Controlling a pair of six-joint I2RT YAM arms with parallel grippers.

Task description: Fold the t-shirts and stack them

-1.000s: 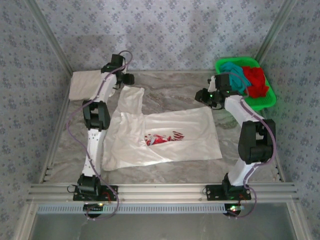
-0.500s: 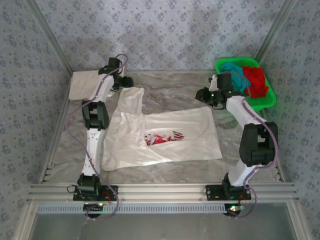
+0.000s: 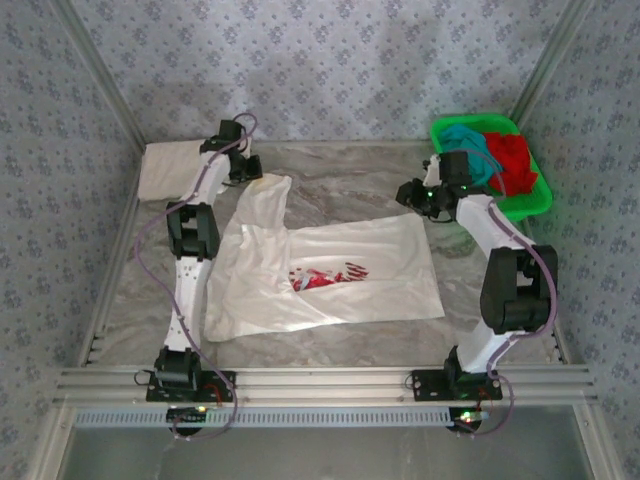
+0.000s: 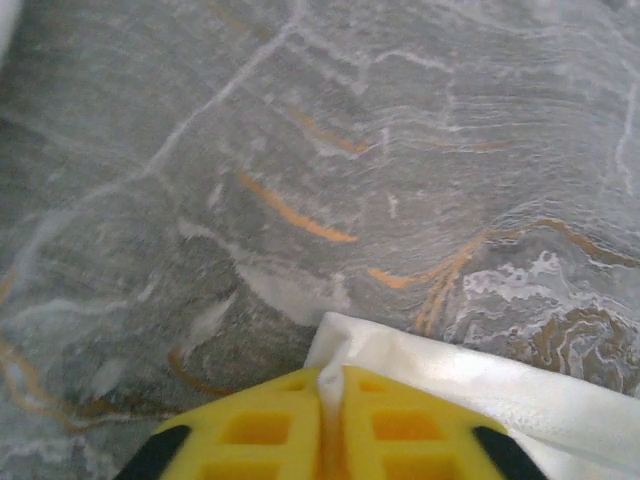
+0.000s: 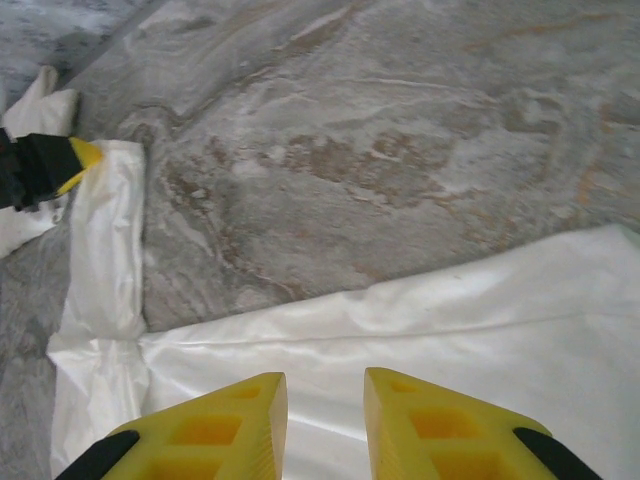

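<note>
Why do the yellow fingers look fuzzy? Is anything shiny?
Left wrist view: the left gripper, closing on the printed white t-shirt, is soft up close; the marble table is sharper. Right wrist view: the right gripper is fuzzy too. Top external view: even light, no glare.

Grey marble-pattern table: white t-shirt with red print spread flat mid-table, folded white t-shirt in far-left corner, green plastic basket in far-right corner.
</note>
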